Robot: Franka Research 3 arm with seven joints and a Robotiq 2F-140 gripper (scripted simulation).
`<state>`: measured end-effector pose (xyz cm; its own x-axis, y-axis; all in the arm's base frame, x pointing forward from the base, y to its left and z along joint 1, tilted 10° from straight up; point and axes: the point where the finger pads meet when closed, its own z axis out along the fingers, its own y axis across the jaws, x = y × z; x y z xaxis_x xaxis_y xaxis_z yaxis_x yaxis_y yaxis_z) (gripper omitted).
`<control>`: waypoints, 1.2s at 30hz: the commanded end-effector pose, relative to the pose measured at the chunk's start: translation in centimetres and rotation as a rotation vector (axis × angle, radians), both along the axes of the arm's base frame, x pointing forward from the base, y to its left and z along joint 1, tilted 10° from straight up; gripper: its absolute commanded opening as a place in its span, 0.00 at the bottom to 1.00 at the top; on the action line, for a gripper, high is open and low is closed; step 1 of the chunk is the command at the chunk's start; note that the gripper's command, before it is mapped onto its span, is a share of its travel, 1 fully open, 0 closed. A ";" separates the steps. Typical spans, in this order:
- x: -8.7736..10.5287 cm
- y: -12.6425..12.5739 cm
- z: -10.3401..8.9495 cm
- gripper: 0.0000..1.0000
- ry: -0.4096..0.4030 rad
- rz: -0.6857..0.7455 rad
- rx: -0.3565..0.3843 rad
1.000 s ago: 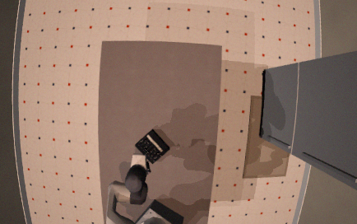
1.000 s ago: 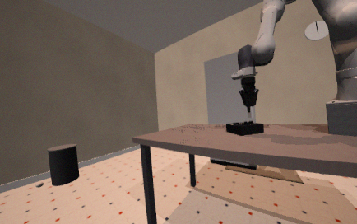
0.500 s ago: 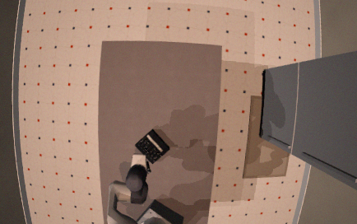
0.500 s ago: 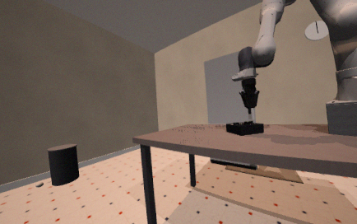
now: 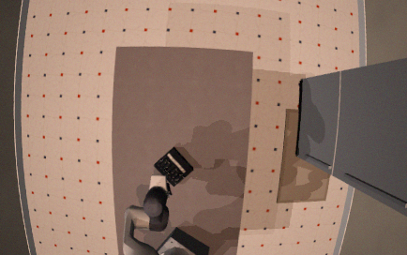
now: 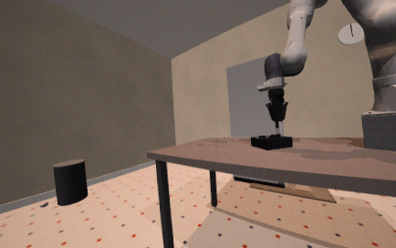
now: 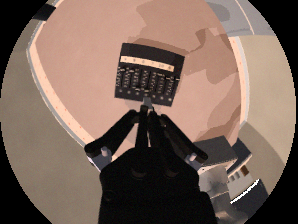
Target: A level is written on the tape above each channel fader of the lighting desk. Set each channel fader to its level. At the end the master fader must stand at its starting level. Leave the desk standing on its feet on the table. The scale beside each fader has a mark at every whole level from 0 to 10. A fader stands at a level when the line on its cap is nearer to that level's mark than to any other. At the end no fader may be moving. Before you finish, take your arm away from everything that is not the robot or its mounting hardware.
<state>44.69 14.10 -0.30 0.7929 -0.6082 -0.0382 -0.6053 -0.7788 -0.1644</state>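
The lighting desk (image 5: 173, 166) (image 6: 271, 142) (image 7: 148, 75) is a small black box that stands flat on the brown table (image 5: 178, 94) (image 6: 214, 152). A pale tape strip runs across its far side in the wrist view, with a row of faders below it; the written levels are too small to read. My gripper (image 7: 146, 102) (image 6: 277, 122) (image 5: 167, 187) is shut with nothing between its fingers. Its tips hang just above the desk's near edge, pointing down at the faders.
A grey cabinet (image 5: 361, 131) stands to the right of the table. A dark cylindrical bin (image 6: 70, 181) stands on the dotted floor at the left. The robot base (image 6: 379, 129) sits on the table's near end.
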 end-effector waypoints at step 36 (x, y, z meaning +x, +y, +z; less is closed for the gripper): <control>0.3 0.2 -0.3 0.00 -0.006 -0.009 0.001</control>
<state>44.83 14.25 -0.65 0.7913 -0.6104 -0.0345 -0.6068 -0.7772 -0.1664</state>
